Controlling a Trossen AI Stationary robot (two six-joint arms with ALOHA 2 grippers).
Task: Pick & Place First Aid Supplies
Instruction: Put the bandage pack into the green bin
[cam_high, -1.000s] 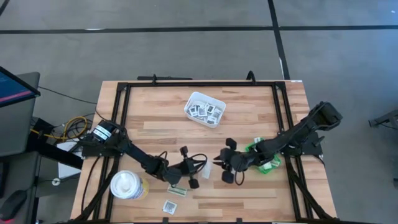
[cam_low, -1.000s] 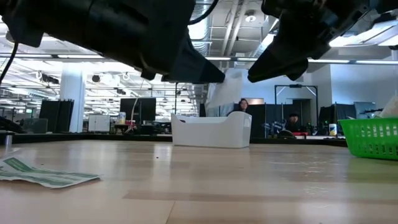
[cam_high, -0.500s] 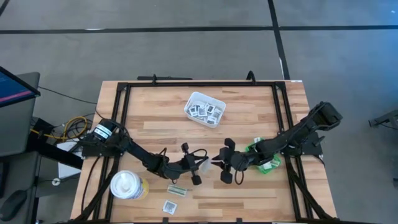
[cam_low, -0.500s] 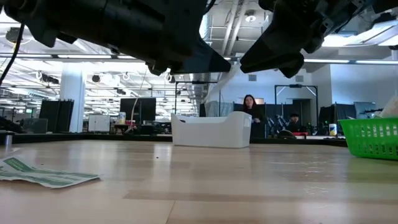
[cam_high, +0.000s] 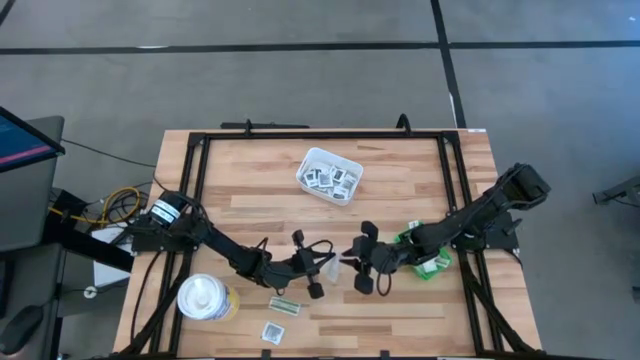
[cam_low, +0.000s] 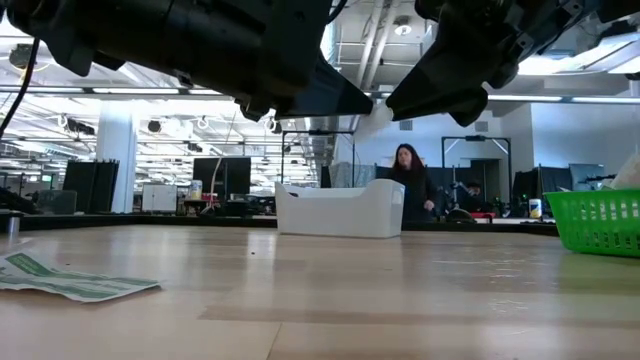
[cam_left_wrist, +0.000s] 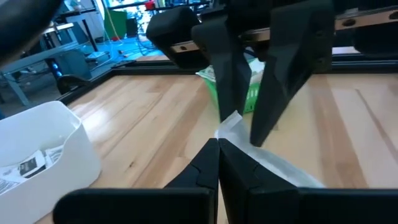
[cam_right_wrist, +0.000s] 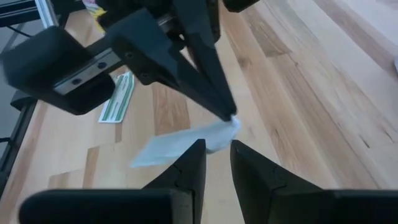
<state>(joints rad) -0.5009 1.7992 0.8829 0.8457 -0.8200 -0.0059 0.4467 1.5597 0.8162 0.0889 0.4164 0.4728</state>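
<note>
Wooden table (cam_high: 400, 190): the left gripper (cam_high: 336, 262), having edged toward the right gripper (cam_high: 352, 262), pinches a white packet (cam_left_wrist: 233, 124) shut; right's narrowly parted jaws now bracket it, suggesting a handover.

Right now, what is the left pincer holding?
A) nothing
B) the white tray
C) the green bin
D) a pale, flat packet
D: in the right wrist view the left pincer is shut on one end of a pale packet, above the table and facing the right pincer.
</note>
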